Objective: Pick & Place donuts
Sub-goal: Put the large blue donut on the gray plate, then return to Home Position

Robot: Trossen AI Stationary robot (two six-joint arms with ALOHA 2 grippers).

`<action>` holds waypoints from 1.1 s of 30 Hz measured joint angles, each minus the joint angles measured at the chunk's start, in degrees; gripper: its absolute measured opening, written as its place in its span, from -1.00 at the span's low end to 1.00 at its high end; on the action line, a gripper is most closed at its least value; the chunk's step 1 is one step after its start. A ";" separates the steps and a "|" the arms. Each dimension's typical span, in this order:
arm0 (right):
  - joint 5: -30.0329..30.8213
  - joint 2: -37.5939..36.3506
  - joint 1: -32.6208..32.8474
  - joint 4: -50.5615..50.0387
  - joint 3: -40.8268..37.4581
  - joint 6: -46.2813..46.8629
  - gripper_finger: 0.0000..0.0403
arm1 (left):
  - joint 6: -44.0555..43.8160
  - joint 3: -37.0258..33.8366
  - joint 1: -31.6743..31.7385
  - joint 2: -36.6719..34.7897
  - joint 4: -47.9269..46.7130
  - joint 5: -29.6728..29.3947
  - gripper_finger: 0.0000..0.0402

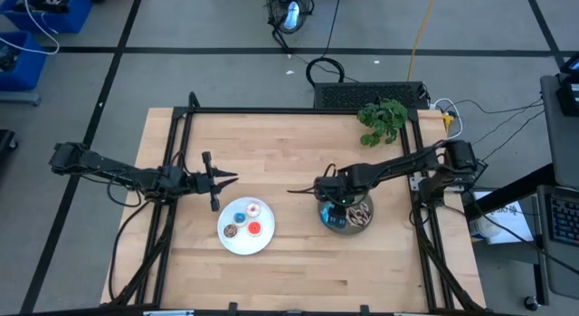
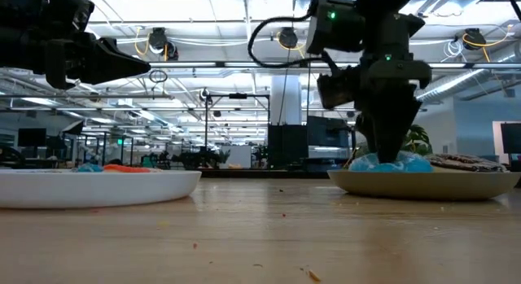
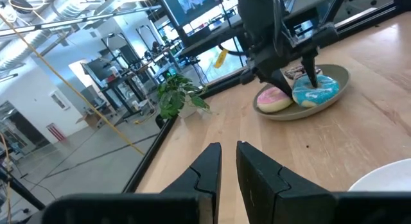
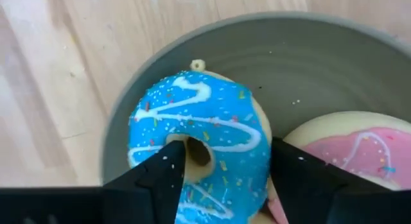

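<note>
Where the grey plate (image 4: 334,63) sits, the right end effector (image 4: 221,169) straddles the blue donut (image 4: 212,128).

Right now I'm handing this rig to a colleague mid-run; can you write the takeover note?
Right tool: down in the grey plate, open, one finger in the blue donut's hole, one outside its rim; not closed.
Left tool: idle, slightly open, in the air beside the white plate.
Grey plate: blue, pink donut, brown donut.
White plate: four tiny donuts.
To do: close and lift the blue donut; which plate is the goal is unclear.
</note>
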 joint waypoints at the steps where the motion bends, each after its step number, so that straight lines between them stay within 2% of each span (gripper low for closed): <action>1: 0.04 -0.79 0.00 -0.21 0.00 0.30 0.03 | -0.01 0.00 -0.01 -0.02 0.03 0.01 -0.72; 7: 4.31 -7.88 0.02 -1.42 0.00 3.42 0.03 | -0.05 0.00 -0.02 0.00 0.11 0.00 -0.72; 10: 4.47 -12.27 0.14 -1.43 0.02 3.21 0.01 | -0.94 0.00 -0.02 0.00 0.09 0.02 -0.72; 13: 5.66 -16.22 0.90 -1.19 0.01 2.41 0.01 | 1.99 0.00 0.00 -0.02 1.15 -0.06 -0.72; 15: 11.29 -19.50 2.64 -0.52 0.00 2.33 -0.01 | 6.10 0.00 -0.02 -0.02 3.00 -0.49 -0.72; 16: 16.24 -21.45 4.39 0.17 0.00 1.07 -0.03 | 7.13 0.00 -0.02 -0.02 3.60 -1.06 -0.72; 18: 27.73 -25.12 9.19 1.44 0.00 -3.23 -0.12 | 6.49 0.00 0.01 -0.02 4.71 -1.70 -0.72; 20: 35.75 -28.81 14.19 3.11 -0.88 -6.66 -0.24 | 2.39 0.00 -0.02 -0.02 6.63 -2.80 -0.72; 22: 37.43 -32.82 18.17 5.77 -3.41 -8.16 -0.41 | -0.78 0.02 0.01 -0.10 8.51 -4.46 -0.72; 24: 37.38 -36.72 21.76 10.89 -7.05 -9.09 -0.60 | -0.20 0.34 0.01 -0.21 8.57 -4.98 -0.74; 27: 39.02 -42.93 26.50 16.58 -14.34 -11.40 -0.90 | 0.74 0.42 0.84 -0.07 8.45 -5.20 -0.87; 29: 40.86 -47.45 28.08 20.16 -19.69 -13.13 -0.96 | 0.67 0.42 2.25 -0.20 7.87 -3.18 -0.96; 31: 42.24 -52.02 28.35 23.54 -25.24 -15.38 -0.93 | -0.23 0.42 3.68 -0.84 7.21 1.34 -0.96; 33: 42.17 -56.64 28.02 27.66 -30.57 -18.34 -0.93 | -2.10 0.70 4.79 -1.64 7.08 3.19 -0.96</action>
